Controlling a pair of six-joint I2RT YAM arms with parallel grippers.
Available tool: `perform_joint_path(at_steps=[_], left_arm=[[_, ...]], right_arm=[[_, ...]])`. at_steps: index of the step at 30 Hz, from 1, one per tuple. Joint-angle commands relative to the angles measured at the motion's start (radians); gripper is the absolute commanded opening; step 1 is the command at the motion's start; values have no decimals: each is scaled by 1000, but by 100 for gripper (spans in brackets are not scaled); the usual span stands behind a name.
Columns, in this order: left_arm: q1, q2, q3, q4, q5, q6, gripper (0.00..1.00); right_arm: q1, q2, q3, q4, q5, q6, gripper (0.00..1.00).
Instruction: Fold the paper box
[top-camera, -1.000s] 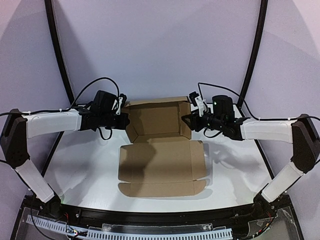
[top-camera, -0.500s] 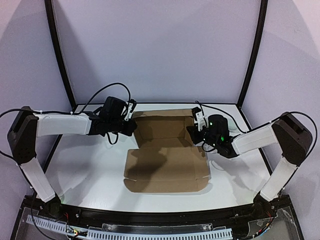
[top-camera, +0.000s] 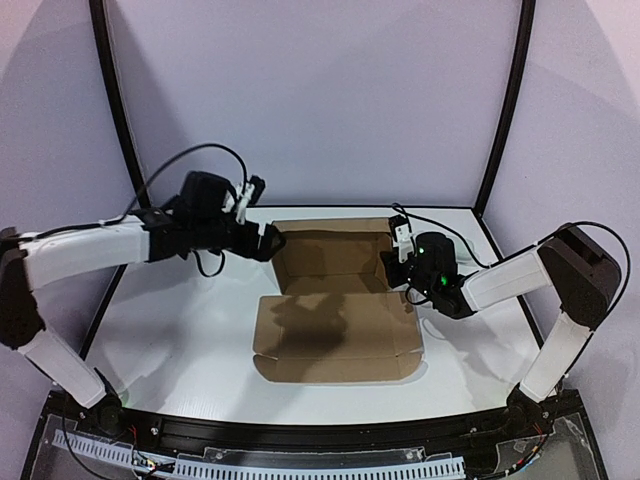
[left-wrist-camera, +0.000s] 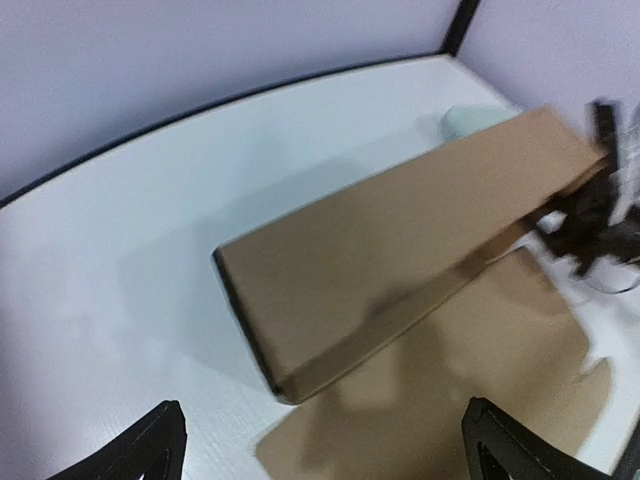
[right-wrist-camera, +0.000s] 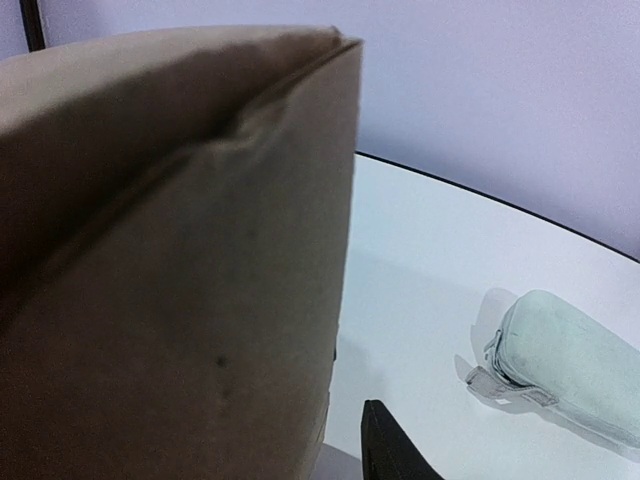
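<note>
1. The paper box (top-camera: 335, 300) sits in the middle of the white table (top-camera: 170, 320), between the two arms.
2. The back part of the box is folded up into a low tray with its walls standing.
3. The front part is a big flap (top-camera: 335, 345). It lies flat on the table, on the side near the arm bases.
4. The left gripper (top-camera: 268, 241) is near the left back corner of the box.
5. Its two fingers (left-wrist-camera: 160, 445) stand very far apart. Nothing is between them, so this gripper holds nothing.
6. The right gripper (top-camera: 393, 262) is at the right wall of the box.
7. In the right wrist view the brown wall is very close and fills the left side. One dark finger (right-wrist-camera: 385, 445) shows just beside it.
8. The other finger is hidden, so I cannot tell if these jaws are pinching the wall or only sitting next to it.
9. A small pale green thing (right-wrist-camera: 570, 365) lies on the table near the back right corner of the box.
</note>
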Motion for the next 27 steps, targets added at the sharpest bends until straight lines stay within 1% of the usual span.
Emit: perform_joint_path(at_steps=[1,4,5,7,9,12,17,19,22,25,27], left_arm=[[-9,-83,108,-89,101,-42,99],[-8,-33,215,-115,80,-86,99],[-9,51,318,-139,88,-88,99],[-9,112,383,-173,93,-79,99],[-17,225,466,-189,83,-30,99],[-37,314,500,-176,56,42,99],[-45,359,484,-113,20,76,99],[-46,366,430,-49,7,94,99],[-53,373,391,-25,-8,107,99],[-81,380,367,-16,-86,142,99],[-99,392,354,-16,-156,197,99]], right_arm=[[-1,26,15,-9,37,-18,37],[-2,29,11,-12,37,-2,36],[-1,26,9,-13,31,7,36],[-1,23,8,-17,26,9,36],[-2,22,8,-22,21,13,36],[-1,14,6,-27,22,25,36],[-1,6,6,-43,25,34,36],[-2,2,3,-50,16,44,36],[-3,-3,-1,-56,17,58,36],[-3,-4,1,-55,34,84,36],[-3,5,3,-39,75,111,34]])
